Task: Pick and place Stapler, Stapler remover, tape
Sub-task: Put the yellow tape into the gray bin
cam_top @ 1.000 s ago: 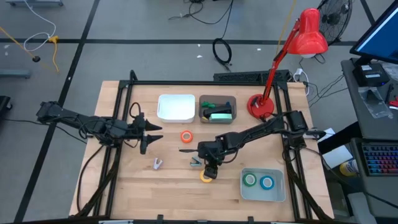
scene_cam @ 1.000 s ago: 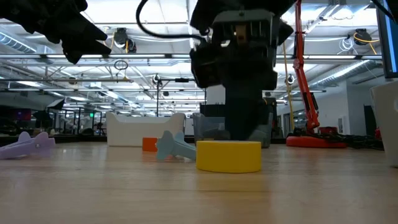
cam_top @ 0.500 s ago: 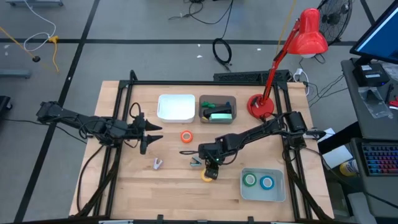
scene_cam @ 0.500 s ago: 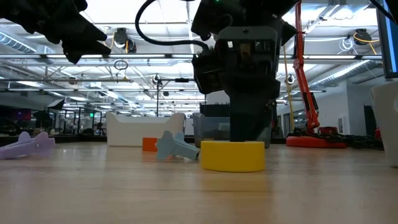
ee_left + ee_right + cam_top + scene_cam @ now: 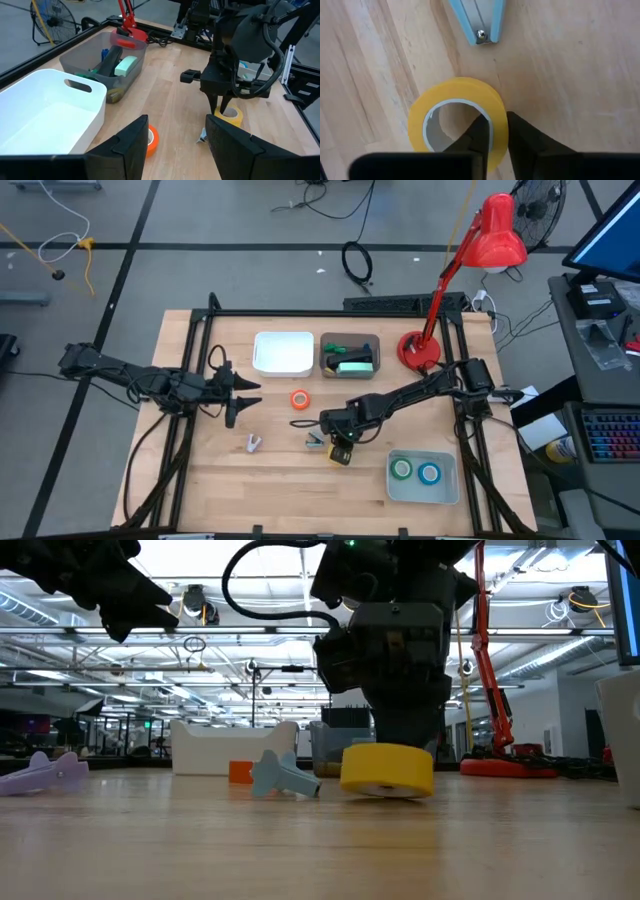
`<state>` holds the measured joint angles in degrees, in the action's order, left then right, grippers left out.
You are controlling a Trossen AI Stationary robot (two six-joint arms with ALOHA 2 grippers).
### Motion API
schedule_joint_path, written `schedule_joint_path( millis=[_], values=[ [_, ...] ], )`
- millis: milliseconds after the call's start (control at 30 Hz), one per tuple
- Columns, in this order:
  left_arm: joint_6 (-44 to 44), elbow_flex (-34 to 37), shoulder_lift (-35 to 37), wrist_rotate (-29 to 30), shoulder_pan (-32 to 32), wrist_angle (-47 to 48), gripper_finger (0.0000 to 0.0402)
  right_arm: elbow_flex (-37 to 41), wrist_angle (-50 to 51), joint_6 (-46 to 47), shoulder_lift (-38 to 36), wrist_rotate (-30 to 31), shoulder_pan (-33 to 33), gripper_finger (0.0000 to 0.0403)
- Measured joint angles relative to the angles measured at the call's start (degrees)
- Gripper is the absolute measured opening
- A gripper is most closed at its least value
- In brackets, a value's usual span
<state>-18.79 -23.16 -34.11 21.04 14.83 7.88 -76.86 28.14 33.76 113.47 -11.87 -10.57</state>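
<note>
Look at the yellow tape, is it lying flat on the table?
No, in the low view the yellow tape hangs tilted just above the table, pinched by the right hand.

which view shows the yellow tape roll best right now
The right wrist view: the yellow tape roll shows large in it, with the right gripper jaws pinching its wall. The low view shows the roll from the side, tilted off the table. The high view shows a sliver under the gripper; the left wrist view shows it small.

Right gripper (image 5: 340, 452) points down mid-table, fingers (image 5: 485, 131) pinched on the wall of the yellow tape (image 5: 388, 771), one inside the ring, one outside. Left gripper (image 5: 243, 392) hangs above the table's left side, fingers parted, holding nothing.
</note>
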Motion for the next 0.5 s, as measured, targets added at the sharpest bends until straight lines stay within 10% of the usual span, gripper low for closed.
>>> schedule_joint_path(
  millis=[500],
  values=[
    [-1.3,0.0,0.0,0.0,0.0,-0.6,0.0198,0.0,3.9,1.1,-19.0,-4.8,-0.6,0.0032]
  ],
)
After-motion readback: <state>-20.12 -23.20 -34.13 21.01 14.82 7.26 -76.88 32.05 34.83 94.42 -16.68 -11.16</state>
